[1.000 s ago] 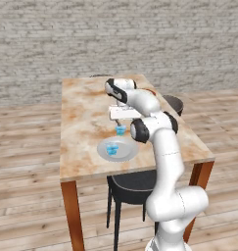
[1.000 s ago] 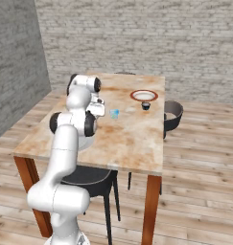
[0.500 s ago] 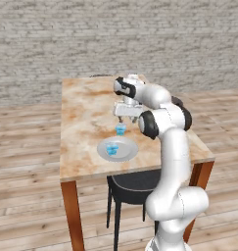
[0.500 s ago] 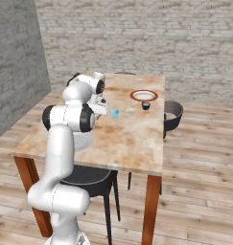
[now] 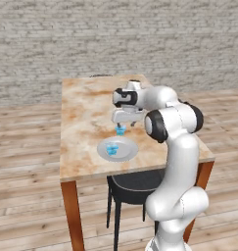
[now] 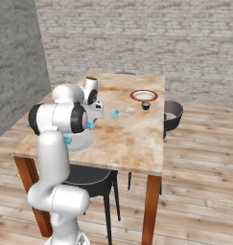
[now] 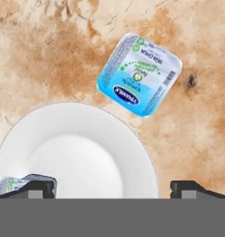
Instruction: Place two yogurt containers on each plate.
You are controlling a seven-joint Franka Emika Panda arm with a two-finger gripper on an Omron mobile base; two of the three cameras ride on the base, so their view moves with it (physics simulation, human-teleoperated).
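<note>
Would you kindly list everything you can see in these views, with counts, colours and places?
Light-blue yogurt cups: three; one on the table beside the grey-white plate, one on that plate, one mid-table.
Plain grey-white round plate: one, near edge.
White round plate with reddish-brown rim: one, far end.
Small dark item: one, beside the rimmed plate; unidentifiable.
Tan marble-topped table: one.
Dark chairs: two; one under the table, one at its side.
White robot arm: one; pincer open, above the cup beside the plate.

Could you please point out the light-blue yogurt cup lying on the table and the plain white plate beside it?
Light-blue yogurt cup (image 7: 140, 74), hand view, centre of its printed lid.
Plain white round plate (image 7: 81, 152), hand view, bare middle.
</note>
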